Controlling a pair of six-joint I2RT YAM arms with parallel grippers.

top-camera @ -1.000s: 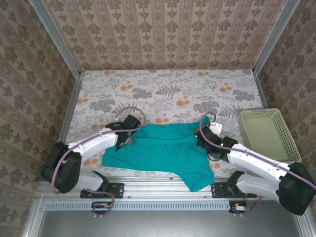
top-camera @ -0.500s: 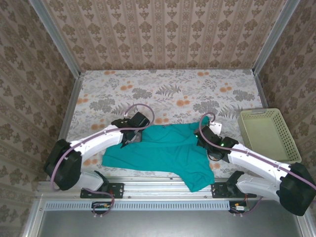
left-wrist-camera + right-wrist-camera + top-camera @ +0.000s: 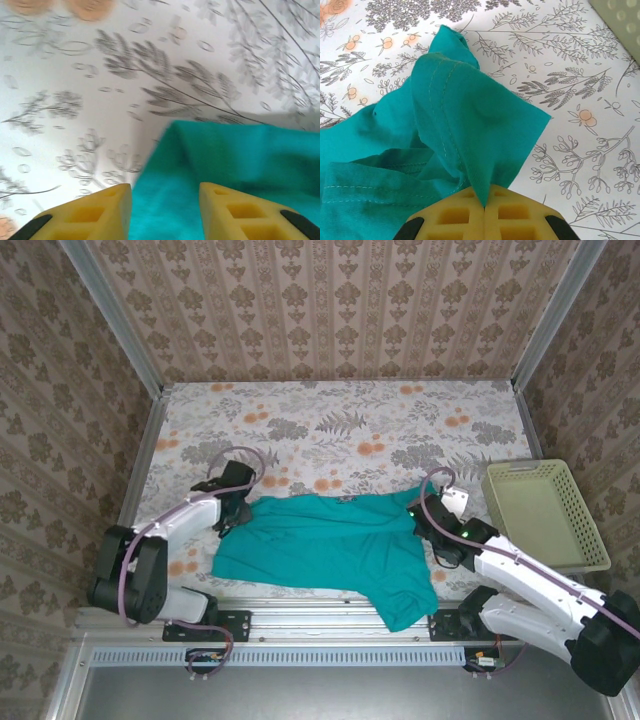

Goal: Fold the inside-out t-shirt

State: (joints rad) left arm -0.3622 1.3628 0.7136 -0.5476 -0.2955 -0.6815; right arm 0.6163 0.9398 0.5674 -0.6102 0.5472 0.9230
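Observation:
The inside-out t-shirt [image 3: 320, 540] is plain teal and lies crumpled across the near part of the flowered table [image 3: 340, 430], with one flap reaching the front edge. My left gripper [image 3: 236, 506] is at the shirt's far left corner. In the left wrist view its yellow fingers [image 3: 100, 210] stand apart, and the teal cloth [image 3: 225, 150] runs into the gap between the tips of that gripper [image 3: 165, 200]. My right gripper [image 3: 427, 522] is at the shirt's right end. It [image 3: 485, 202] is shut on a pinched fold of stitched teal hem [image 3: 470, 125].
A pale yellow plastic basket [image 3: 545, 510] stands at the right edge of the table, close to the right arm; its corner [image 3: 620, 10] shows in the right wrist view. Patterned walls close in the table at the back and both sides.
My left gripper moved slightly left to the shirt's far left corner, its jaws narrowing. The right gripper, still holding cloth, shifted slightly right, and the shirt lies more stretched out.

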